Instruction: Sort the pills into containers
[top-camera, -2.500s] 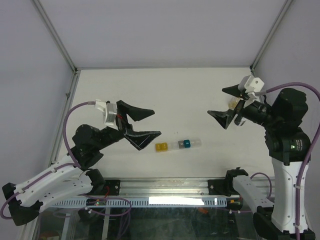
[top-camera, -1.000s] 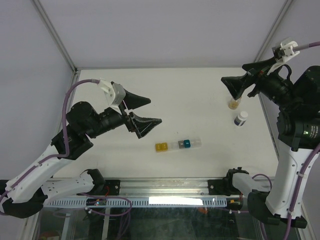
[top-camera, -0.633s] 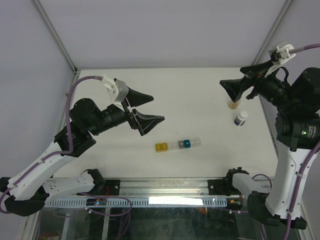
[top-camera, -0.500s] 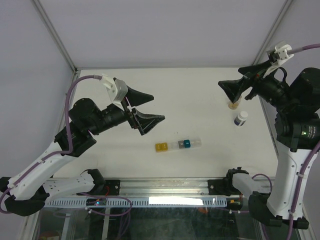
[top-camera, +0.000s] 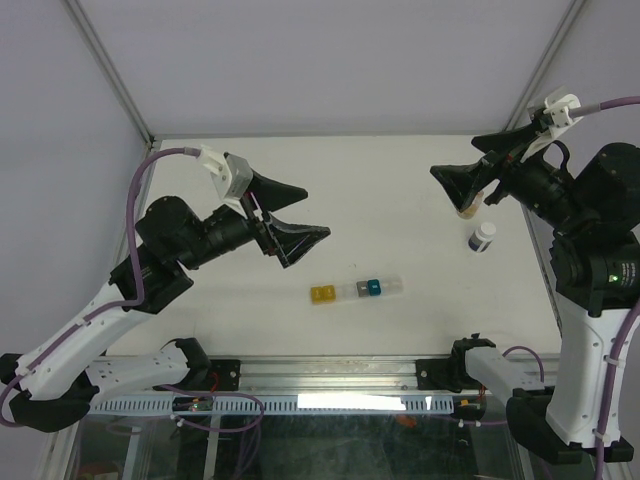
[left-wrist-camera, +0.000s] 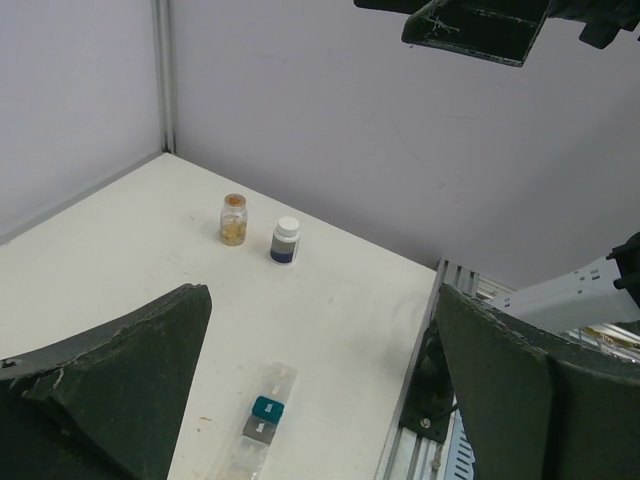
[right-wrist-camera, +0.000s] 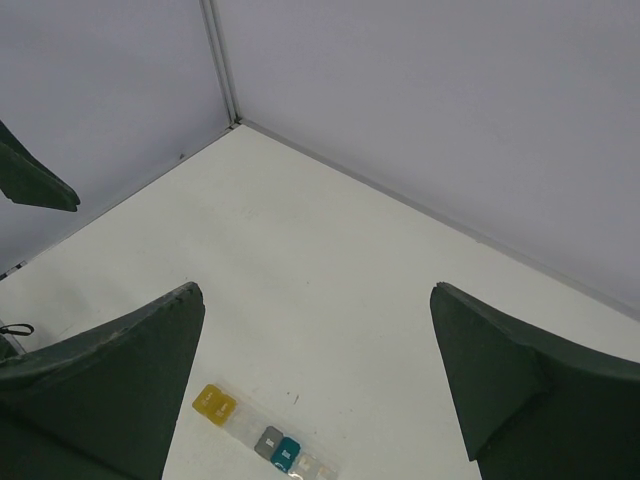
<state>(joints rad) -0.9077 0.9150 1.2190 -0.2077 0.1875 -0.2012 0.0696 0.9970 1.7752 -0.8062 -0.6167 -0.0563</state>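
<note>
— At the near edge of the counter, about six o'clock, lies the row of containers. What worries you?

— They're tiny and light, laid in a line: two yellow cubes, clear, grey, a teal cube, clear. One broad finger could shove the whole row. The left pincer, at nine o'clock, hangs wide and empty above the counter.

— Farther out, at three?

— The white-and-blue bottle and the amber vial just beyond it stand close together, narrow and upright. I'd guess grabbing one topples the other. The right pincer, at two o'clock, gapes wide above them, holding nothing.

— Materials?

— Glossy hard plastic cubes, likely slippery, and a smooth matte counter. The fingers are dark, scuffed wedges. The vial looks glassy, with pale contents I can't identify.
</note>
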